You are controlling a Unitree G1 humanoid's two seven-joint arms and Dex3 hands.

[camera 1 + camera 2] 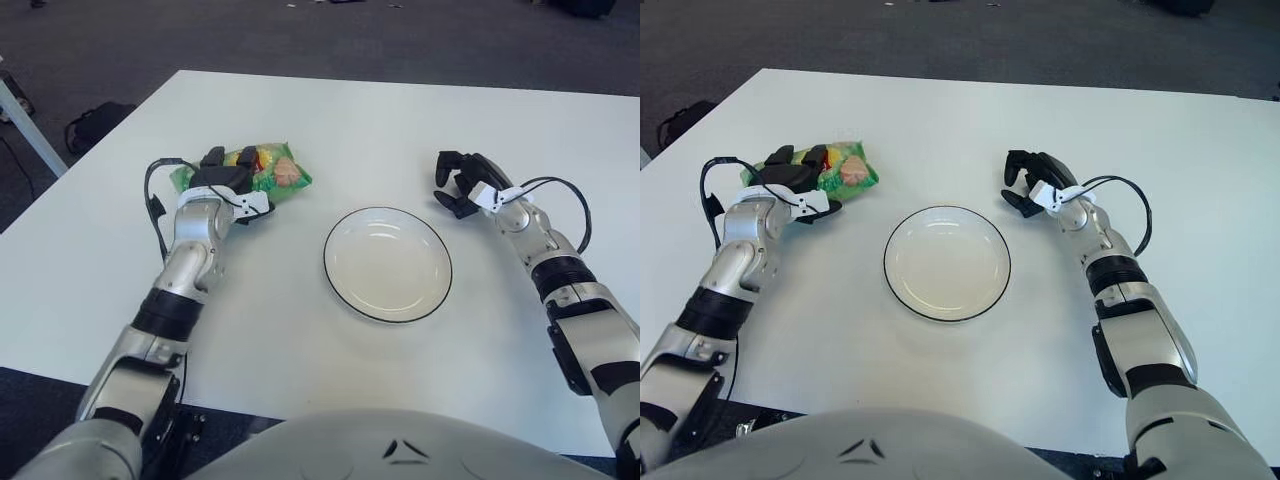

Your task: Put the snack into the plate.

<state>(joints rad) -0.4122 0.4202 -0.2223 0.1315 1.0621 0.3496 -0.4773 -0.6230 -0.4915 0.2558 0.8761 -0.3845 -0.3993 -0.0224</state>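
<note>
The snack (pixel 272 171) is a green and yellow bag lying on the white table's left side, left of and behind the plate. My left hand (pixel 228 180) lies over the bag's left half. Its dark fingers (pixel 213 157) reach over the top and the thumb is at the near side, so the hand is open over the bag, which looks bunched up. The white plate (pixel 326 262) with a dark rim sits empty at the table's middle. My right hand (pixel 458 184) shows to the right of the plate and slightly behind it, fingers curled, holding nothing.
A black bag (pixel 92 123) lies on the dark floor beyond the table's left edge. A white table leg (pixel 28 128) slants at the far left. Bare tabletop (pixel 400 120) stretches behind the plate and in front of it.
</note>
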